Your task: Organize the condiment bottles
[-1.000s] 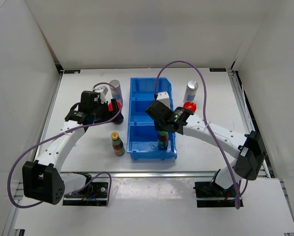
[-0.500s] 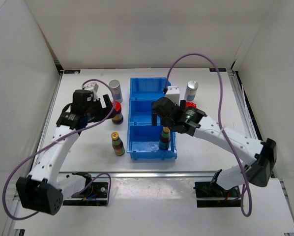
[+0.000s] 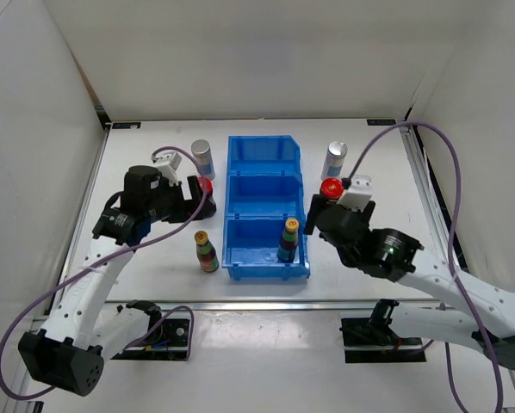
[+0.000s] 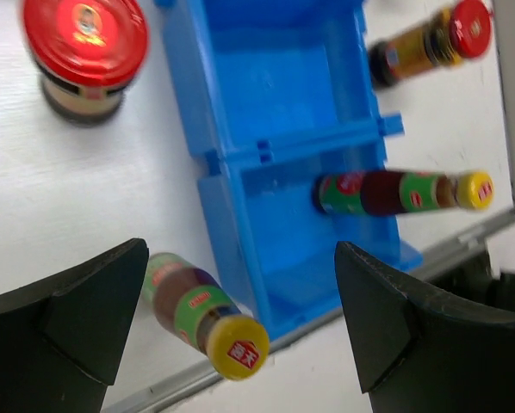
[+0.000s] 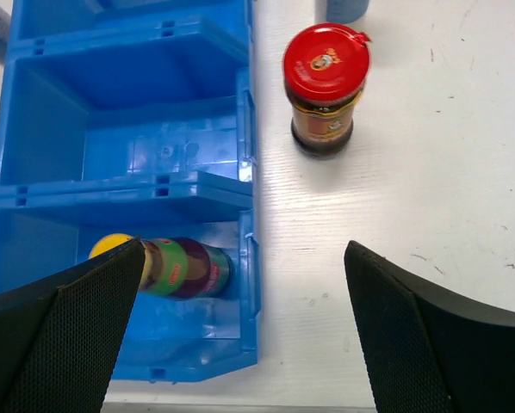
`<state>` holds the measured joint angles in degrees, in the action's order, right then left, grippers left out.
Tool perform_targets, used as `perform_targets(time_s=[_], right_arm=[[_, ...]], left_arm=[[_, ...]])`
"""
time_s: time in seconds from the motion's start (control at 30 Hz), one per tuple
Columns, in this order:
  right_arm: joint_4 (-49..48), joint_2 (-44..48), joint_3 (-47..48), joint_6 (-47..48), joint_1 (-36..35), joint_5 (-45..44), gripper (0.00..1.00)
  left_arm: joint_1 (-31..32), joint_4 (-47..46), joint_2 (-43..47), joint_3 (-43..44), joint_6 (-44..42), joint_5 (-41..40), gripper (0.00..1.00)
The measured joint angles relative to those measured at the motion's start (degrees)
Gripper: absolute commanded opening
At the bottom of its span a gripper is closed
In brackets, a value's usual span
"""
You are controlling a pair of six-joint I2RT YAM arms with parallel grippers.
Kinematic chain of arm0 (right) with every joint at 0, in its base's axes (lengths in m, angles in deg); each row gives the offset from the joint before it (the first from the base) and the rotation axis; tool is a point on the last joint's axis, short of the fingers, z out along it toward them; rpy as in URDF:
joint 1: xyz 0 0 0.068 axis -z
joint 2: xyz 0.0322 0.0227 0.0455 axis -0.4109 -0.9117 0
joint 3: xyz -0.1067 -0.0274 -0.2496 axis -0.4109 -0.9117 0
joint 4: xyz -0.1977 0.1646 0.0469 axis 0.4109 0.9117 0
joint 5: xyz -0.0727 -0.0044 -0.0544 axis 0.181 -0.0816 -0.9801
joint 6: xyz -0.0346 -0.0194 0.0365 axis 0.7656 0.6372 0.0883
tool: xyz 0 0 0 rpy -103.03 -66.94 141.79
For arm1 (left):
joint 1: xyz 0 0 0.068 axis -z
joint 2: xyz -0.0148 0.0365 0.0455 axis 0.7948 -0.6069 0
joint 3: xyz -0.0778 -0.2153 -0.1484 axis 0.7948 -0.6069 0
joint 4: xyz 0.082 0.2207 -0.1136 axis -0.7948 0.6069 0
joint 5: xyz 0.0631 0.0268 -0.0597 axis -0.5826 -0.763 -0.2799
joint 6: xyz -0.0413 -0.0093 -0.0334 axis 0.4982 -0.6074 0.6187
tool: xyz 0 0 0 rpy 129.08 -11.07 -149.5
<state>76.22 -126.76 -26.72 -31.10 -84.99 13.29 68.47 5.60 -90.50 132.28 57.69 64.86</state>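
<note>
Condiment bottles: six counted, all upright in the overhead view. One yellow-capped bottle stands inside the blue bin, in the nearest of its three compartments, close against the right wall. The second yellow-capped bottle stands on the table near the bin's left wall, level with that same compartment. The left silver-capped bottle stands on the table to the left of the far compartment, and the right silver-capped bottle stands to the right of the bin at about the same depth. The left red-capped bottle stands left of the bin, level with the middle compartment; the right red-capped bottle stands right of the bin, opposite it. Left gripper: fingers spread wide, gripping nothing. Its wrist view shows the left red-capped bottle beyond the left finger and outside the gap. The overhead view places the gripper just beside that bottle; contact cannot be confirmed. Right gripper: fingers spread wide, gripping nothing. Its wrist view shows it over the bin's right wall at the near compartment, with the binned yellow-capped bottle by the left finger and the right red-capped bottle ahead of the fingertips, apart from them.
</note>
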Motion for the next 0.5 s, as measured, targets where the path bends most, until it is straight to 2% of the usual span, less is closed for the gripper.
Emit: perform_targets(time_s=[0.13,0.3,0.4,0.5], right_arm=[[-0.9,4.8,-3.7,-1.5,0.0,-1.4,1.0],[-1.8,2.1,-3.7,-2.8,0.0,-2.2,1.0],[-0.7,-2.1,-2.0,-4.4,0.0,-2.2,1.0],[0.5,-4.4,-0.6,-6.3,0.0,-2.3,1.0]], left_arm=[[1.7,0.5,1.6,-0.5,-2.5,4.0,1.0],[3.9,1.7,4.1,3.6,-6.7,2.5,1.0],[3.9,2.4,2.8,12.2,-8.2,-1.6,1.0],[3.9,1.8,-0.3,24.9,-7.9,-7.6,1.0]])
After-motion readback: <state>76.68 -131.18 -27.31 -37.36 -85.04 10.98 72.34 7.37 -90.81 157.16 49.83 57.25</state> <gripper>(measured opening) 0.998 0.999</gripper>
